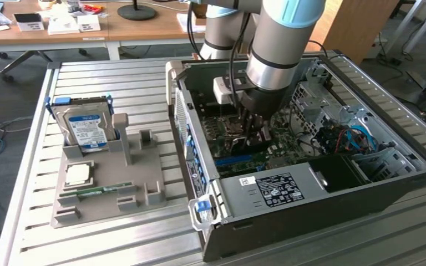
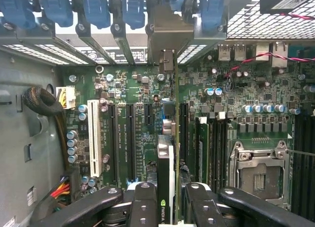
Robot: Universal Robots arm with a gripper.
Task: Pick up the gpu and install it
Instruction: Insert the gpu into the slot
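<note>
Gripper: You are watching the gripper [image 2: 170, 210] clenching the graphics card [image 2: 166, 173] between its black fingers [image 2: 143, 207], one pressing on each flat face, so the thin board is standing edge-on instead of tipping over.

Card: It is hanging inside the computer case [image 1: 390, 183], running from the fingers toward the rear wall. Its metal end bracket [image 2: 167, 40] is sitting at an open gap in the row of slot covers.

Why that line-up: The card's lower edge is running along the long black slots [image 2: 120, 138] on the motherboard [image 2: 142, 123]. Judging by this, the arm is holding it parallel to them so that edge and socket are matching. You cannot tell whether the edge is already resting in a slot or hovering just above it.

Neighbours on the board: A white slot [image 2: 93, 138] is lying beside the black ones on one side, and the processor socket [image 2: 258, 175] is sitting well apart on the other. Blue latches [image 2: 93, 10] are lining the rear wall above the covers.

Arm: In the exterior view the gripper [image 1: 254, 119] is reaching straight down into the open case, which is lying on its side so the board is facing up.

Outside the case: On the table [image 1: 124, 244], toward the exterior view's left, a grey holder [image 1: 109, 166] is carrying a hard drive [image 1: 87, 130] upright, with a processor chip [image 1: 77, 174] lying flat and a memory stick [image 1: 98, 191] standing on its long edge.
</note>
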